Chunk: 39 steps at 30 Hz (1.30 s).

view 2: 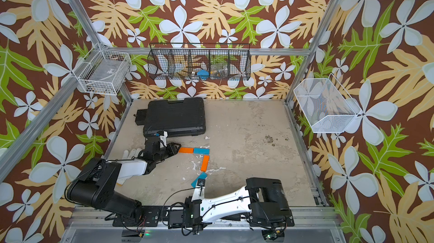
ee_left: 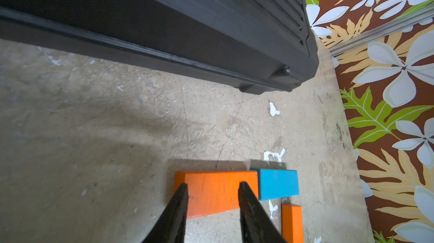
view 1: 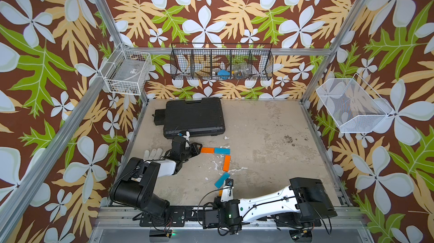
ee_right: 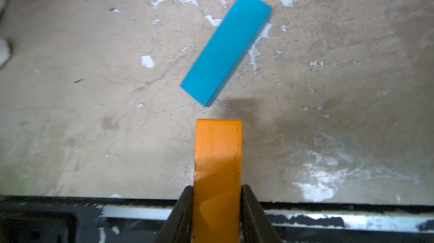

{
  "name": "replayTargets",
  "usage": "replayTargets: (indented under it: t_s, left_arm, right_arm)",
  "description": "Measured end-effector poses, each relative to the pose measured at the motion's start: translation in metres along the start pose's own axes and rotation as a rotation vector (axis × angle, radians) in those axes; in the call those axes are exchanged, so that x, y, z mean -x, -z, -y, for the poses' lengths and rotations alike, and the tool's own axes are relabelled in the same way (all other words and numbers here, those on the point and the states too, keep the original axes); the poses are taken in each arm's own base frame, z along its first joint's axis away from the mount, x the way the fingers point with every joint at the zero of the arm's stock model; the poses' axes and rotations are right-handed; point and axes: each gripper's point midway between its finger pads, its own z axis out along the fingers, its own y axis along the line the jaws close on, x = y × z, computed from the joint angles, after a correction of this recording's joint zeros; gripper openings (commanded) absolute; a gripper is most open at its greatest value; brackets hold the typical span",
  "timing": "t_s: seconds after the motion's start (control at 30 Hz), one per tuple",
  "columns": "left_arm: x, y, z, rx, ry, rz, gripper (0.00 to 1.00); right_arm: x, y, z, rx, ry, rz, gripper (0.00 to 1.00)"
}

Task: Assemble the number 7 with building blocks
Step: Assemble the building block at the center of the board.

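Though five bars (view 1: 226, 162) (two blue), one orange bar (ee_right: 218, 157) in right gripper (ee_right: 217, 187)

No writing, label, brand or number is legible on anything here.

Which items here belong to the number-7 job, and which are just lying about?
Job:
top orange bar
top blue bar
middle orange bar
tilted blue bar
held orange bar, in the right hand

Lying about:
black case
white glove
black wire basket
left white basket
right white basket
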Motion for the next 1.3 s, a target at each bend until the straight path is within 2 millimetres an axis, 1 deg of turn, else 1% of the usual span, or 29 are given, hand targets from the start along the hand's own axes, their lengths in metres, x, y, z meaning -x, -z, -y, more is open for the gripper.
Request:
replayTargets:
  t_s: [0.07,0.1,0.2,0.33,0.47,0.7,0.87,1.1,1.2,1.3]
  left_arm:
    - [0.0,0.0,0.0,0.0,0.0,0.0,0.39]
    - [0.0,0.0,0.0,0.0,0.0,0.0,0.39]
    - [0.001,0.0,0.0,-0.001,0.0,0.004,0.39]
    - [0.002,0.0,0.0,-0.002,0.0,0.006,0.39]
    - [0.001,0.0,0.0,-0.002,0.001,0.006,0.39]
    - [0.002,0.0,0.0,-0.002,0.002,0.006,0.39]
    - [0.002,0.0,0.0,-0.002,0.004,0.006,0.39]
    - [0.002,-0.001,-0.001,-0.003,0.004,0.008,0.39]
    - [0.001,-0.001,-0.001,-0.001,0.005,0.005,0.39]
    - [0.001,-0.001,-0.002,-0.002,0.006,0.004,0.39]
  right_arm:
    - [-0.002,0.003,-0.009,0.016,0.0,0.0,0.35]
    - [-0.003,0.003,-0.009,0.016,0.003,0.001,0.35]
    - [-0.003,-0.002,-0.003,0.005,0.009,0.006,0.35]
    - [-0.002,-0.014,0.01,-0.012,0.003,0.002,0.35]
    - [-0.002,-0.027,0.014,-0.014,-0.014,-0.025,0.35]
    - [-0.011,-0.031,-0.001,0.016,-0.014,-0.068,0.36]
    - [-0.016,-0.036,-0.002,0.018,-0.015,-0.071,0.37]
    - [-0.014,-0.037,-0.006,0.041,-0.063,-0.057,0.44]
    - [-0.017,-0.032,-0.006,0.033,-0.07,-0.056,0.47]
    - [-0.024,-0.021,-0.007,0.014,-0.057,-0.07,0.51]
